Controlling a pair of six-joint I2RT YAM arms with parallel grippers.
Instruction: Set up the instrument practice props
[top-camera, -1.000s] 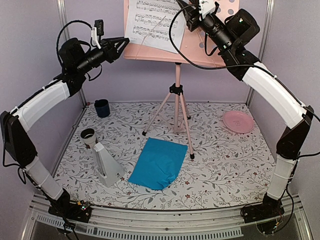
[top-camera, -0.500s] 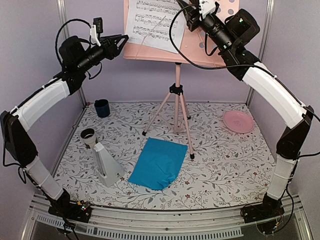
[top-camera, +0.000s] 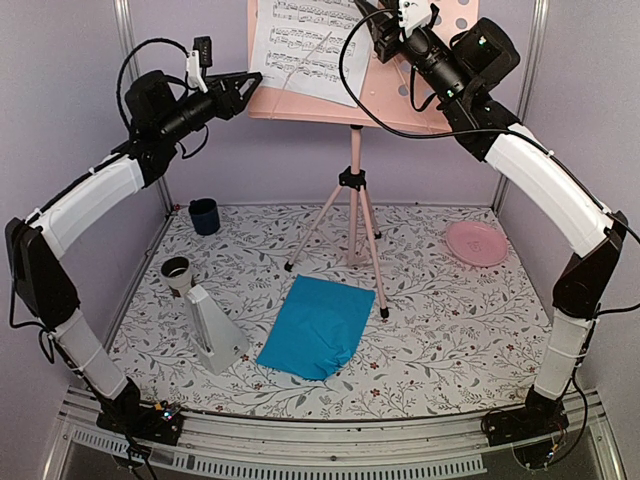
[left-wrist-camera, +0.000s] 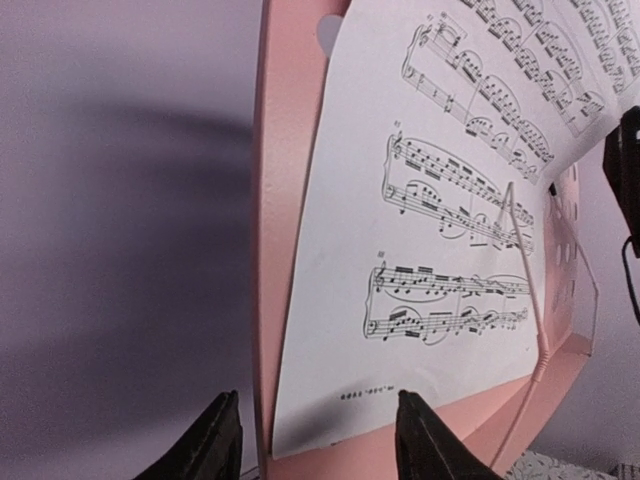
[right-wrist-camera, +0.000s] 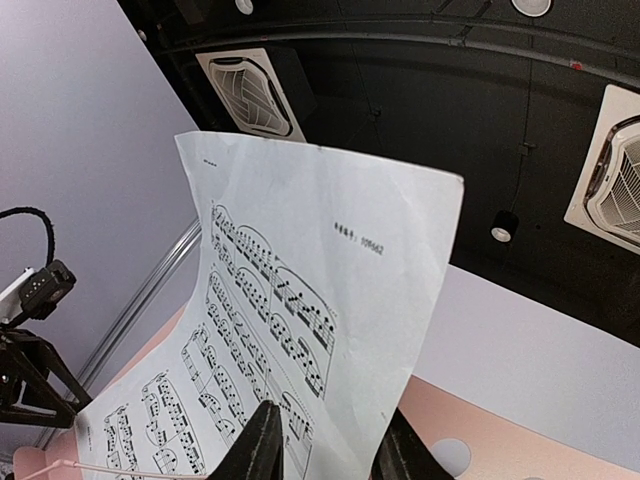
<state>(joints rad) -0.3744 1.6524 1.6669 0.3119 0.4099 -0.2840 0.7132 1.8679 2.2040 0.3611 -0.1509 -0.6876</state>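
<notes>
**White sheet on the pink tray, a gripper at each side**

The white sheet of printed music (top-camera: 298, 45) sits on the left half of the pink music stand (top-camera: 352, 170), up at the back of the table. It is portrait, with its long axis running up the tilted tray (top-camera: 300, 106) and its staves running across. Its bottom edge is down by the tray's lip. A thin wire arm (left-wrist-camera: 525, 280) lies slantwise over the lower staves.

The sheet's upper part curls free of the tray in the right wrist view. There the right gripper (right-wrist-camera: 330, 450) has a narrow gap between its fingers, with the sheet's edge in that gap. I cannot tell whether the pads touch the paper.

The left gripper (left-wrist-camera: 315, 450) is spread wide at the tray's lower left corner.

The bright blue sheet (top-camera: 318, 325) lies flat on the table, beside the metronome (top-camera: 213, 330).
</notes>
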